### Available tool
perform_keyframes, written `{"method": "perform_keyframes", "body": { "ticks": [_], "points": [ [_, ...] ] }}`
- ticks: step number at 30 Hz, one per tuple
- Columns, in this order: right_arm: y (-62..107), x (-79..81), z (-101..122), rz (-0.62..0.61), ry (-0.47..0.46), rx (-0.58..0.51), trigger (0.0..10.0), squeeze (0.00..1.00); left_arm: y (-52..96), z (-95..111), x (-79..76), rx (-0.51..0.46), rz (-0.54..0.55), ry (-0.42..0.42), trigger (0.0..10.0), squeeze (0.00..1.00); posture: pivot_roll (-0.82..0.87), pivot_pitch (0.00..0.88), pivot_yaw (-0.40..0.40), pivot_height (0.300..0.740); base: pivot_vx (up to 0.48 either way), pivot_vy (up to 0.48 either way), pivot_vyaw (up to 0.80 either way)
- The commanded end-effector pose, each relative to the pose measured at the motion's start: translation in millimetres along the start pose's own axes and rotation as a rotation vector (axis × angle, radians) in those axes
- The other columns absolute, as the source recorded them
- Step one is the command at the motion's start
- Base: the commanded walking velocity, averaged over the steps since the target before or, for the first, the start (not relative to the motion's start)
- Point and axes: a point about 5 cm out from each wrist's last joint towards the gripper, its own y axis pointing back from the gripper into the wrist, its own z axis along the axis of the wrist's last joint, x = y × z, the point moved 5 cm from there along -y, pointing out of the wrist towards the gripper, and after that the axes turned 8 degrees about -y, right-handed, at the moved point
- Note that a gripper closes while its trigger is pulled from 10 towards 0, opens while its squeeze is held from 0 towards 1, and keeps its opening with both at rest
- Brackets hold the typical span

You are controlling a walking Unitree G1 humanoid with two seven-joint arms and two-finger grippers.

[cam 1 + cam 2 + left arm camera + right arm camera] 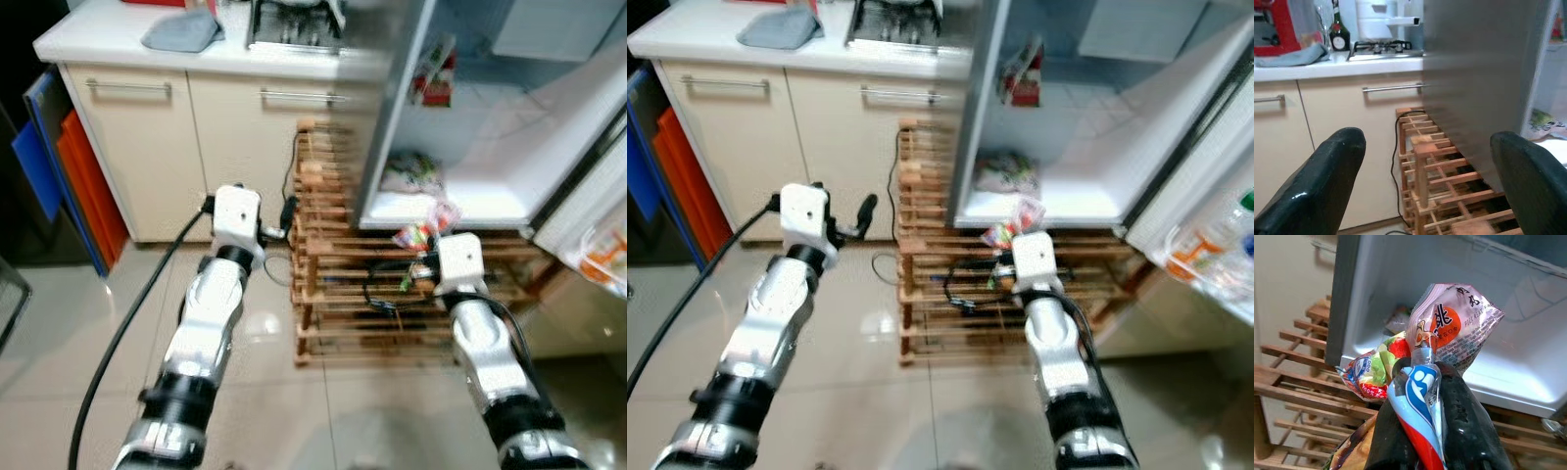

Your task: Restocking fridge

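A small fridge stands open on a wooden rack. My right gripper is shut on a bunch of snack packets, pink, green-red and blue-red, held just in front of the fridge's bottom shelf. In the left eye view the packets hang at the shelf's front edge. A green bag lies on that shelf, and a red carton sits on the shelf above. My left gripper is open and empty, held left of the rack and facing the cabinet.
The fridge door swings out at the right with items in its pocket. Cream cabinets carry a counter with a grey cloth and a stove. Blue and orange boards lean far left. A black cable trails over the floor.
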Motion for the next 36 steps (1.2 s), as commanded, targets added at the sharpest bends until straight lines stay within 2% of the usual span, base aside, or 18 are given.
{"method": "perform_keyframes", "body": {
  "ticks": [1, 9, 14, 17, 22, 28, 31, 36],
  "points": [
    [-2.3, -12.3, 11.3, -0.033, 0.003, -0.041, 0.0, 0.00, -3.3, 3.9, -9.9, -0.010, -0.030, 0.002, 10.0, 0.00, -0.10, 0.000, -0.020, 0.740, 0.000, -0.465, 0.00],
    [-9.2, -2.6, 23.5, -0.004, -0.017, -0.078, 0.0, 0.00, -6.0, 6.8, -0.4, -0.025, 0.012, -0.017, 10.0, 0.00, -0.09, 0.000, -0.020, 0.740, 0.000, -0.460, 0.00],
    [-14.1, 5.6, 30.2, 0.022, -0.043, -0.093, 0.0, 0.00, -5.7, 9.7, -3.6, -0.036, -0.019, -0.016, 10.0, 0.00, -0.08, 0.000, -0.021, 0.740, 0.000, 0.000, 0.00],
    [-18.0, 13.7, 35.2, 0.046, -0.068, -0.100, 0.0, 0.00, -4.8, 16.1, -7.7, -0.069, -0.051, 0.011, 10.0, 0.00, -0.08, 0.000, -0.021, 0.740, 0.341, 0.000, 0.00],
    [-24.2, 28.1, 43.9, 0.098, -0.102, -0.110, 0.0, 0.00, -5.7, 20.8, -11.0, -0.087, -0.068, -0.003, 10.0, 0.00, -0.07, 0.000, -0.024, 0.740, 0.452, 0.000, 0.00],
    [-30.4, 32.6, 51.6, 0.117, -0.127, -0.122, 0.0, 0.00, -7.0, 23.6, -11.8, -0.097, -0.072, -0.014, 10.0, 0.00, -0.07, 0.000, -0.023, 0.740, 0.480, 0.000, 0.00],
    [-39.1, 33.7, 55.6, 0.106, -0.197, -0.104, 0.0, 0.00, -6.7, 28.5, -16.7, -0.118, -0.098, -0.022, 10.0, 0.00, -0.07, 0.000, -0.024, 0.740, 0.480, 0.000, 0.00],
    [-46.1, 38.1, 62.1, 0.115, -0.198, -0.105, 0.0, 0.00, -7.2, 33.5, -20.4, -0.135, -0.117, -0.026, 10.0, 0.00, -0.06, 0.000, -0.029, 0.740, 0.480, 0.000, 0.00]
  ]
}}
